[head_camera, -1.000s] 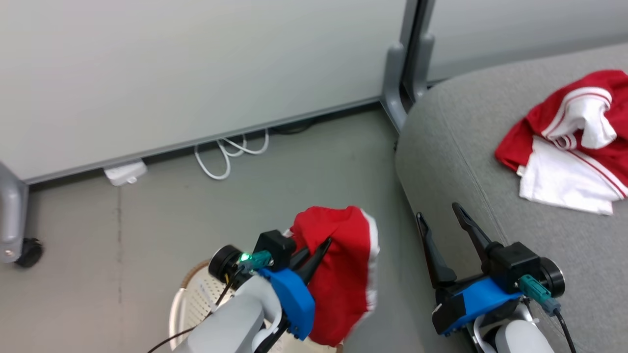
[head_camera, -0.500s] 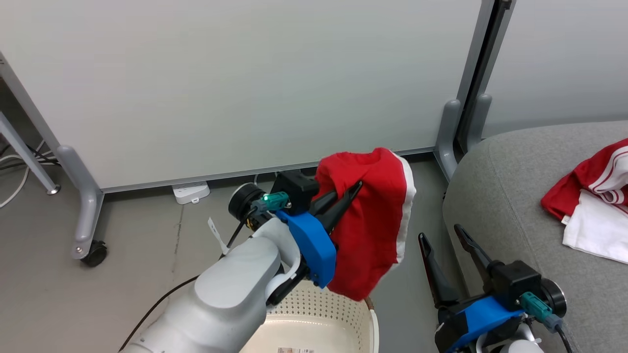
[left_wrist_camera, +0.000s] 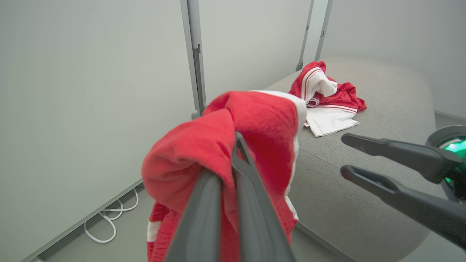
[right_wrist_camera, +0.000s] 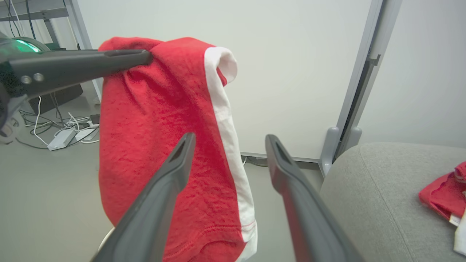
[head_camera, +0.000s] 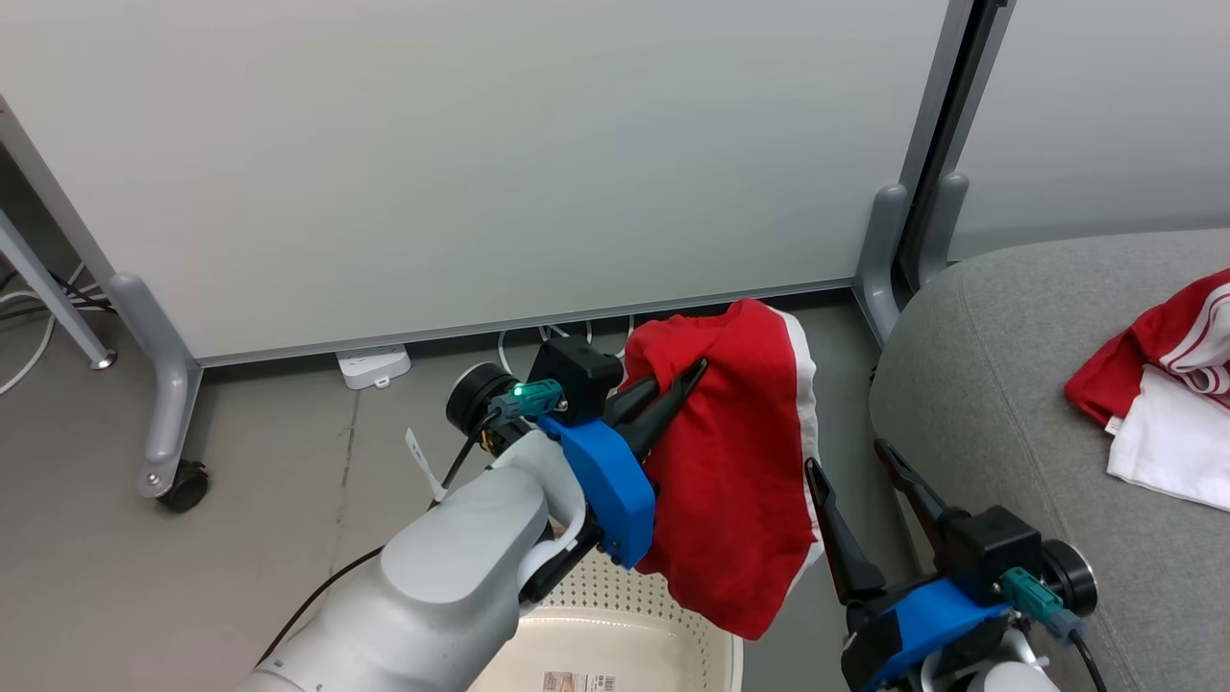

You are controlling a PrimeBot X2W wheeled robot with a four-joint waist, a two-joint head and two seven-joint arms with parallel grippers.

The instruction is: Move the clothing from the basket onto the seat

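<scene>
My left gripper [head_camera: 684, 377] is shut on a fold of the red shirt [head_camera: 740, 481], which hangs in the air above the basket [head_camera: 673, 615], its white trim facing the seat. The wrist view shows the fingers [left_wrist_camera: 251, 203] pinching the cloth [left_wrist_camera: 262, 120]. My right gripper [head_camera: 844, 457] stands open and empty just right of the hanging shirt, which hangs just ahead of its fingers in the right wrist view [right_wrist_camera: 230, 138]. The red-and-white shirt [head_camera: 1163, 404] lies crumpled on the grey seat [head_camera: 999, 384] at the right.
A pale partition wall on grey wheeled feet [head_camera: 168, 452] stands behind. A white power strip [head_camera: 373, 366] and cables lie on the floor along its base. Another partition post [head_camera: 889, 250] stands by the seat's corner.
The head camera has swung up and left. My left gripper has lifted the red shirt higher above the basket, and the cloth now hangs longer. The right gripper has edged closer to it.
</scene>
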